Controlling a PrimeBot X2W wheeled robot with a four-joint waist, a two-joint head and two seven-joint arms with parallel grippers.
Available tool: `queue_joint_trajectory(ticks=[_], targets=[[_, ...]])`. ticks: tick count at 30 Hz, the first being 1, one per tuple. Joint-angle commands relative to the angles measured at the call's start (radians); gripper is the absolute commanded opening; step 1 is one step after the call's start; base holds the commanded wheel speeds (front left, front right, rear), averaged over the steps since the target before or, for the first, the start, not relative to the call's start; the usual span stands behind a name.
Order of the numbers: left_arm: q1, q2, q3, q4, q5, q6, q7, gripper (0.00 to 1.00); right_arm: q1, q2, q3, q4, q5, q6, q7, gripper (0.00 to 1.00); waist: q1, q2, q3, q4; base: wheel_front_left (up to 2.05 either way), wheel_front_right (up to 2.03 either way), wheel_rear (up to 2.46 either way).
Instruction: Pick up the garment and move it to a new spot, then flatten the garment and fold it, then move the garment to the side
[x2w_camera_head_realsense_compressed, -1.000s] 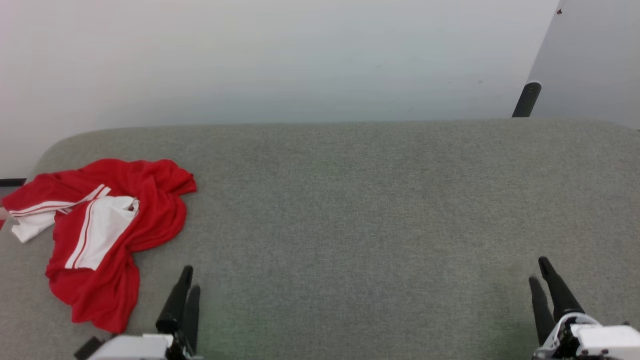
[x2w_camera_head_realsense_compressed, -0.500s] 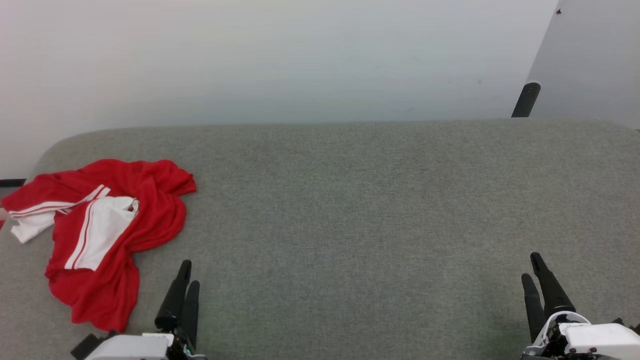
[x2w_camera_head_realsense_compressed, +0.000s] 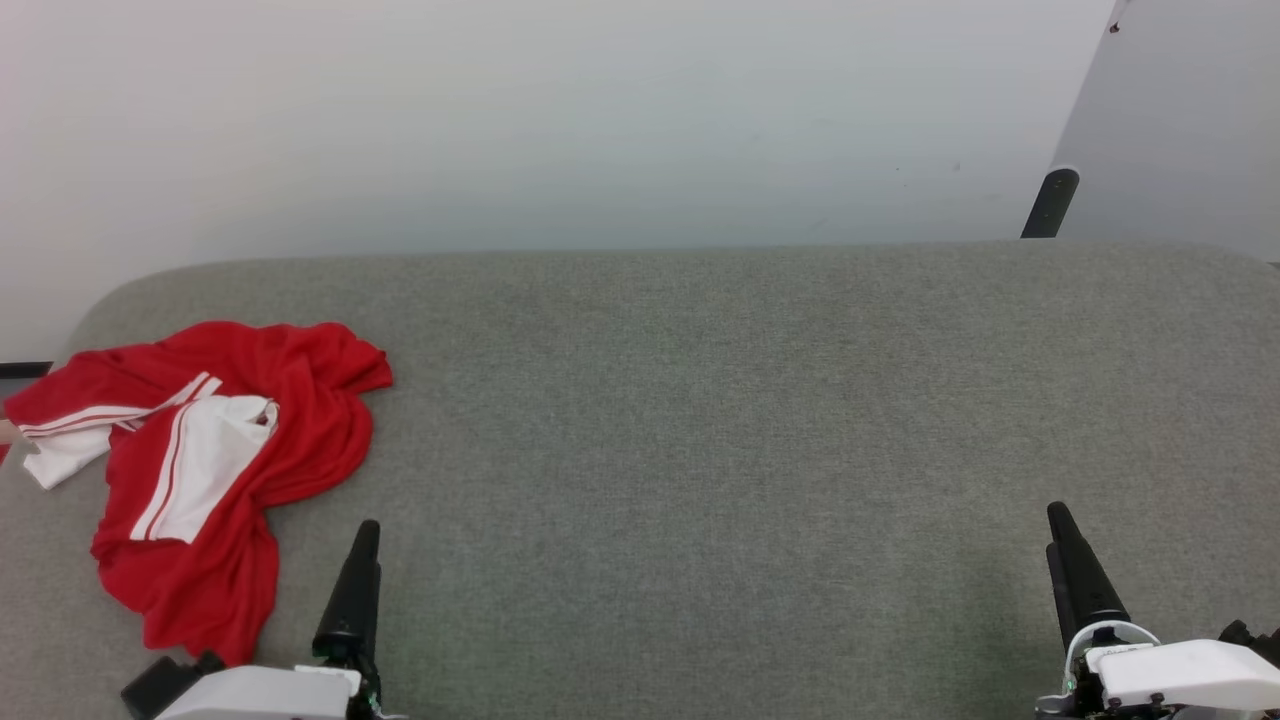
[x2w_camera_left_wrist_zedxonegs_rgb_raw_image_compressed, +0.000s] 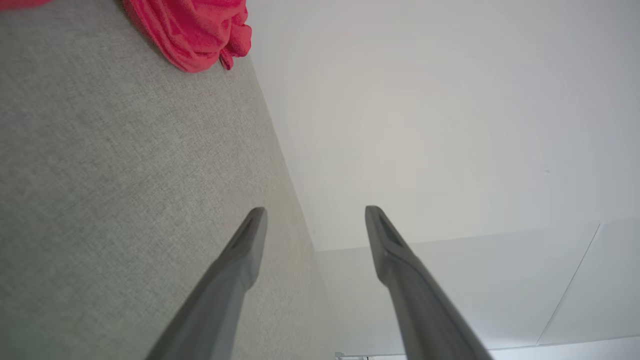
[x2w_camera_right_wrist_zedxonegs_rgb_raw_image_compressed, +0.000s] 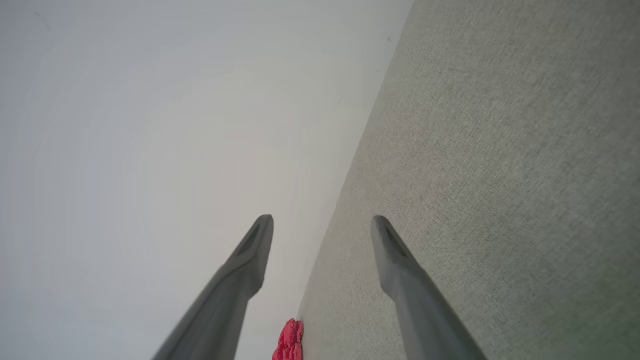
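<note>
As the garment (x2w_camera_head_realsense_compressed: 300, 400) lies crumpled at the surface's (x2w_camera_head_realsense_compressed: 700, 400) left edge, the left gripper (x2w_camera_left_wrist_zedxonegs_rgb_raw_image_compressed: 314, 214) just beside it looks set to grab, the right gripper (x2w_camera_right_wrist_zedxonegs_rgb_raw_image_compressed: 322, 222) well apart near the right edge, both spread wide and empty.

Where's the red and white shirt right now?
In the head view, the garment lies crumpled at the left end of the grey fabric surface, just left of the left gripper.

Crumpled red-and-white garment (x2w_camera_head_realsense_compressed: 215, 470), surface's left.

Garment (x2w_camera_left_wrist_zedxonegs_rgb_raw_image_compressed: 195, 30) cut off by top edge, left wrist view.
</note>
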Motion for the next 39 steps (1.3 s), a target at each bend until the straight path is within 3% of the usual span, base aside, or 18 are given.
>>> queue_joint_trajectory(ticks=[1, 10, 21, 39], targets=[[-0.004, 0.017, -0.009, -0.02, 0.042, 0.008, -0.016, 1.0, -0.027, -0.008, 0.008, -0.014, -0.057, 0.0, -0.013, 1.0, 0.0, 0.0, -0.001, 0.0, 0.0, 0.0, 0.0], [0.002, 0.049, -0.035, -0.029, 0.196, 0.033, -0.058, 1.0, -0.029, -0.001, 0.004, -0.022, -0.272, 0.0, -0.042, 1.0, 0.0, 0.0, -0.005, 0.0, 0.0, 0.0, 0.0], [0.013, 0.077, -0.06, -0.058, 0.484, 0.076, -0.097, 1.0, -0.023, 0.01, -0.009, -0.054, -0.555, 0.0, -0.056, 1.0, 0.0, 0.0, -0.008, 0.002, 0.0, 0.0, 0.0], [0.037, 0.057, -0.043, -0.087, 0.763, 0.056, -0.149, 1.0, -0.015, 0.01, -0.019, -0.077, -0.778, 0.001, -0.096, 1.0, 0.0, 0.0, -0.013, 0.001, 0.0, 0.0, 0.0]])
